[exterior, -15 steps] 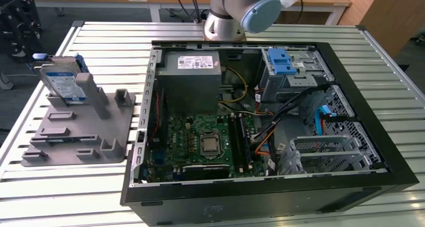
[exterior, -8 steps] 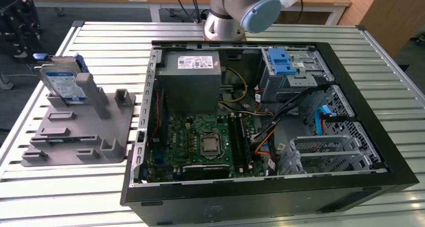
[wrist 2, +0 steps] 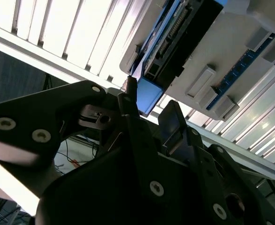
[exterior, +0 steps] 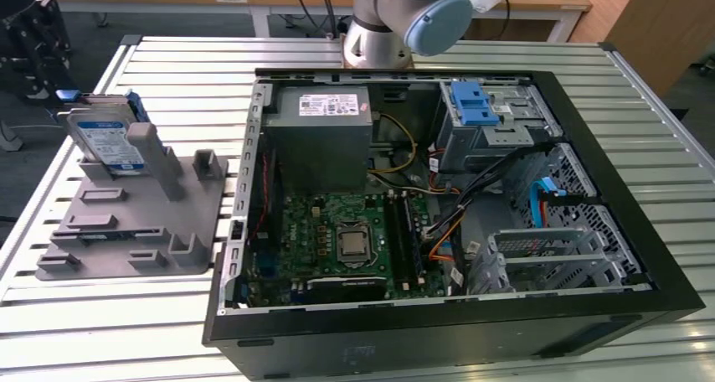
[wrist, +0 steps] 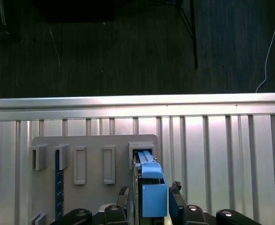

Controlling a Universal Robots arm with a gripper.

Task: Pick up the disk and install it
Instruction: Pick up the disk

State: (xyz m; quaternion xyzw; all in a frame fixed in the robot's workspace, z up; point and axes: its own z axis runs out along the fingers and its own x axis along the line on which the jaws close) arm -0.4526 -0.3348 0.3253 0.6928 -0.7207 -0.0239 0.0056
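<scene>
Could tip or jam the disk [exterior: 106, 139] in its slot by closing off-centre on the thin blue carrier edge; during install, could snag on the loose cables [exterior: 480, 185] draped across the drive bays. Hangs with gripper [wrist: 149, 190] fingers spread apart, clamping nothing, lined up on that blue edge in both wrist views. Shows the disk upright in the grey slotted holder [exterior: 156, 223], on the exterior view's left of the open computer case [exterior: 447, 327], itself housing power supply [exterior: 318, 139], motherboard [exterior: 347, 231] and drive cage [exterior: 491, 122].
</scene>
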